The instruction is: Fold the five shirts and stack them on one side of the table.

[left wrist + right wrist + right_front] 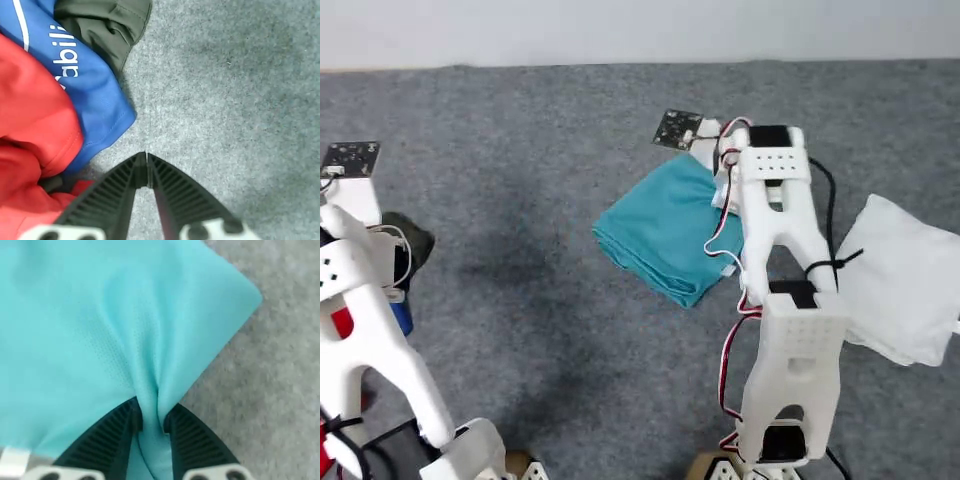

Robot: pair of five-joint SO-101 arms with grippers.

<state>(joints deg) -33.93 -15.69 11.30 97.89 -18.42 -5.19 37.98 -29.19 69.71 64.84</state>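
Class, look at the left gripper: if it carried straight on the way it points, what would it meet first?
Probably the bare grey table cover: the left gripper, shut, points just past the edge of the blue shirt. Depth is hard to judge.

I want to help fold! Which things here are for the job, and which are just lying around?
For the job: teal shirt, pinched in the right tool; white shirt; red shirt; blue shirt; dark green shirt; left tool, shut.
Just there: grey table; arm wires.
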